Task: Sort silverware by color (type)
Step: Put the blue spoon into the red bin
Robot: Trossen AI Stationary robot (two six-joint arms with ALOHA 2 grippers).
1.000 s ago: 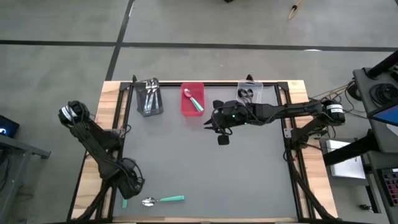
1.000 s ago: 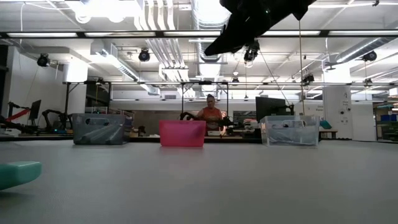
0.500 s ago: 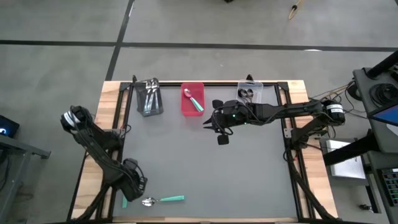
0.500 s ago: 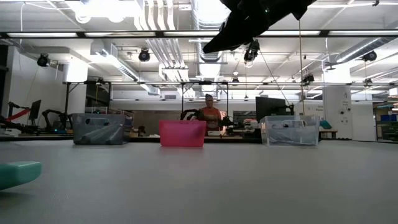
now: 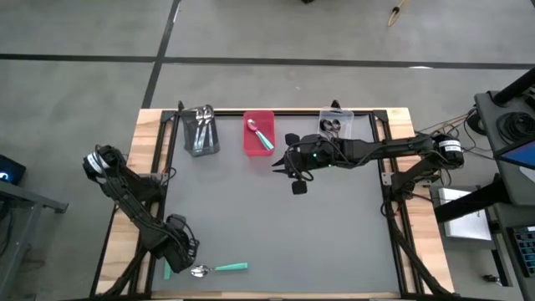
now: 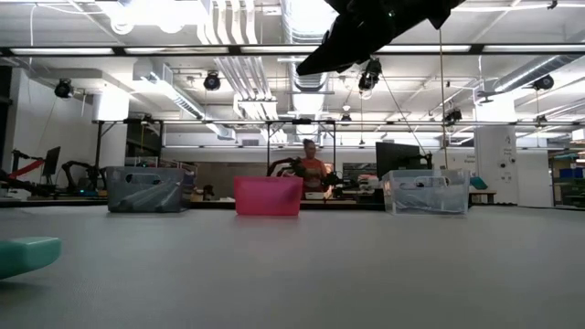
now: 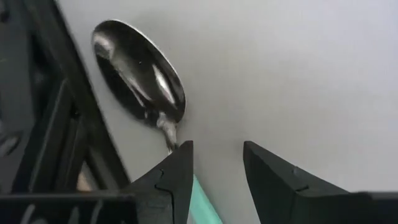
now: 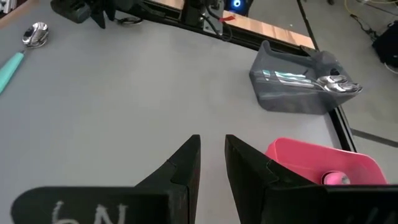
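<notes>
Two teal-handled spoons lie flat near the table's near left corner. One spoon (image 5: 166,271) is by the left edge, its bowl hidden under my left gripper (image 5: 180,248) in the high view. In the left wrist view my left gripper (image 7: 217,152) points down, open, just above this spoon (image 7: 140,74); one fingertip (image 7: 177,165) stands over its neck, the other over bare table. I cannot tell whether it touches. The other spoon (image 5: 219,268) lies just to its right. My right gripper (image 8: 211,149) hangs high near the red bin, open by a narrow gap, with nothing in it.
Three bins stand along the far edge: a grey bin (image 5: 201,131) with silver spoons, a red bin (image 5: 258,134) with a teal-handled spoon, and a clear bin (image 5: 334,125) with dark spoons. The table's black frame (image 7: 37,124) runs close beside the left gripper. A person sits far behind the table.
My left gripper has sunk a little toward the spoon at the near left corner, still pointing down. The spoons and my right gripper have kept still.
</notes>
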